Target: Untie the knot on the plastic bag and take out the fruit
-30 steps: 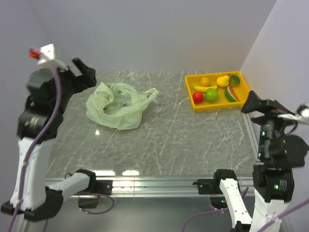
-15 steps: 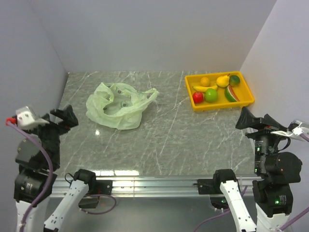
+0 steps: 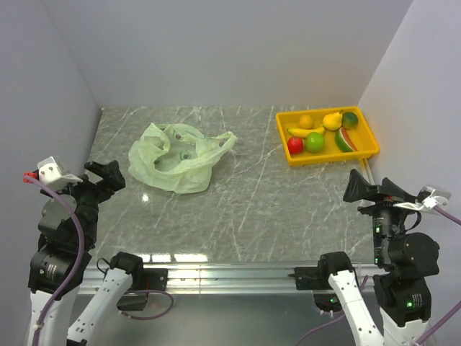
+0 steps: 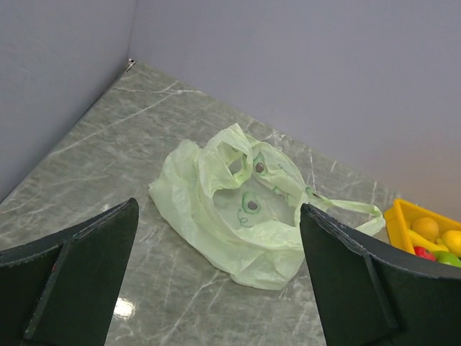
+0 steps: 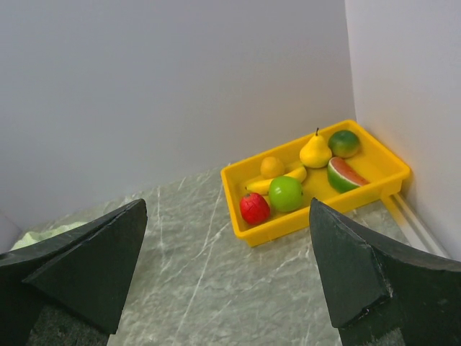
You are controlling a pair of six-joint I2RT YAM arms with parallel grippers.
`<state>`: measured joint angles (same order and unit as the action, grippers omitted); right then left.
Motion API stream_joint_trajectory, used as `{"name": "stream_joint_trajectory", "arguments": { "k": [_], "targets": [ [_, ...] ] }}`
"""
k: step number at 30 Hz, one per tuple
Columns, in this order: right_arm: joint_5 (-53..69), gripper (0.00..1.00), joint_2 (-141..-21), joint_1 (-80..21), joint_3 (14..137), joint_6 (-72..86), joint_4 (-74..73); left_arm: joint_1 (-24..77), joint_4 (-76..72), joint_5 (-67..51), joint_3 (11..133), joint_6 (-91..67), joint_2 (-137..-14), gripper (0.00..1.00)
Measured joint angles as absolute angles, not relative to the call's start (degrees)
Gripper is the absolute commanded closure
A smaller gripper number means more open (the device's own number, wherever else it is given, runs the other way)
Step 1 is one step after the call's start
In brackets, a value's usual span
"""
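Left gripper [image 3: 106, 174] spread wide, nothing between the fingers, hanging off the worktop [image 3: 259, 202] edge at about 8 o'clock and aimed across at the plastic bag [image 3: 173, 158]. Right gripper [image 3: 369, 189] same: spread, empty, at about 4 o'clock, nose toward the yellow tray [image 3: 331, 158]. Both sit high and back from the work, which reads as a parked pose rather than an approach. The bag lies at 10 o'clock, slack and flattened with the mouth loose; the left wrist view shows folds and printed marks but no bulge of anything inside. One handle strip [image 3: 225, 139] trails out toward 3 o'clock. I can't make out a tied knot, so it looks undone. The fruit [image 3: 315, 142] is in the tray at 2 o'clock: banana, red apple, green apple, pear and watermelon slice, packed close alongside a small orange one and a dark green one. The tray is snug in the far right corner, well apart from the bag. My read: task is at or near done.
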<state>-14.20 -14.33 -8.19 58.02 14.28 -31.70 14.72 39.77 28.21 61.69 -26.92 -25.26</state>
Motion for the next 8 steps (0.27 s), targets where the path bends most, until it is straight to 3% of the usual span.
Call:
{"name": "stream_joint_trajectory", "arguments": {
  "k": [8],
  "targets": [
    [-14.61,0.0,-14.31,-8.54,56.93,14.26,-31.99,14.72,39.2,26.74,61.67,-28.03,-25.28,0.0]
  ]
}}
